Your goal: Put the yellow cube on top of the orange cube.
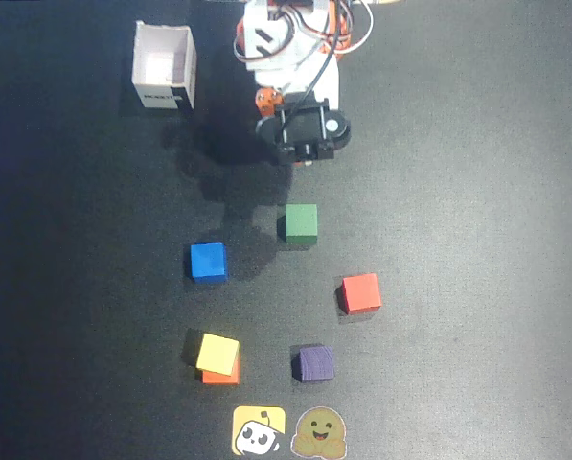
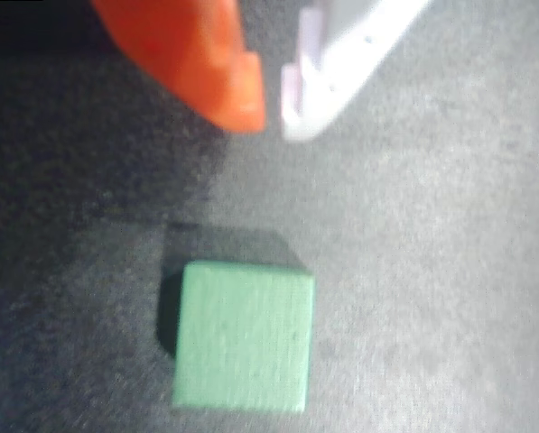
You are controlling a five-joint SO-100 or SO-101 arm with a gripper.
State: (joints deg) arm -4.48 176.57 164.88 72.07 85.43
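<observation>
While seemingly empty, white box (image 1: 164, 65) upright.

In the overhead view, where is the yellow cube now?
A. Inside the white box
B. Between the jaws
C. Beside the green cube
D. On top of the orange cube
D: the yellow cube rests, slightly turned, on the orange cube, near the stickers.

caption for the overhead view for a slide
Yellow cube stacked askew on the orange cube; arm retracted.
</observation>
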